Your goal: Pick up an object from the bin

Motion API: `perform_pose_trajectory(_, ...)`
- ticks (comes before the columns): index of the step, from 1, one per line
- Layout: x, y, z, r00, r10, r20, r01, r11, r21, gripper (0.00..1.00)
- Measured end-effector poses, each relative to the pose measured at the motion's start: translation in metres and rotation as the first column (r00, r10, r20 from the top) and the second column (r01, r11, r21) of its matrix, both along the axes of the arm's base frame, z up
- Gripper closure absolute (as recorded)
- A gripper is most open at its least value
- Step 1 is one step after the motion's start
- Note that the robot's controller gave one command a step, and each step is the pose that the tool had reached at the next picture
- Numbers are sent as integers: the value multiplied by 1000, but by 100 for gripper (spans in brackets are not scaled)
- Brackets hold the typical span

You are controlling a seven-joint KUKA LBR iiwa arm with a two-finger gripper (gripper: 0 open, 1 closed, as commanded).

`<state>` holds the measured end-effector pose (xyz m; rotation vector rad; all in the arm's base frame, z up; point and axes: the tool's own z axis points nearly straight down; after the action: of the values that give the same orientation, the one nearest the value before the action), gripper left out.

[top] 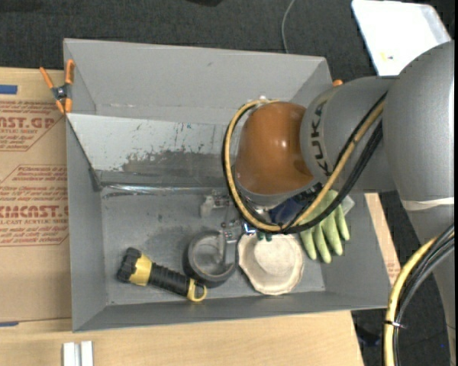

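**Colleague:** What is closest to your camera?

**Me:** The arm's orange wrist cover point(269, 155); it comes in from the right and hangs over the right half of the bin point(137, 128); black and yellow cables loop round it.

**Colleague:** And the end effector?

**Me:** The end effector point(227, 233) shows just below that cover, low in the bin, near the middle of the front edge; it sits at the right rim of a grey tape roll point(208, 259) that lies flat on the floor of the bin; I cannot tell from my screen whether it is spread or pressed together, nor whether it has the roll.

**Colleague:** What lies around it?

**Me:** A white shallow bowl point(273, 265) is just beside the roll, on its right, near the front edge; a green glove point(327, 231) lies by the right wall, partly under the arm; a black tool point(154, 274) with a yellow collar lies toward the front left corner, and its yellow-looped end is close to the roll.
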<state>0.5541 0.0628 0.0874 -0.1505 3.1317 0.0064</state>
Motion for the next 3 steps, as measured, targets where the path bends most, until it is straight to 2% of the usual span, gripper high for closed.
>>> perform_pose_trajectory(1, -6, -5, -15, 994, 111, -1, -111, 994, 0, 0)
perform_pose_trajectory(2, -34, -16, -16, 993, 116, 10, -116, 993, 4, 0)
perform_pose_trajectory(3, 21, -17, -17, 1000, 26, 4, -26, 1000, 4, 0)
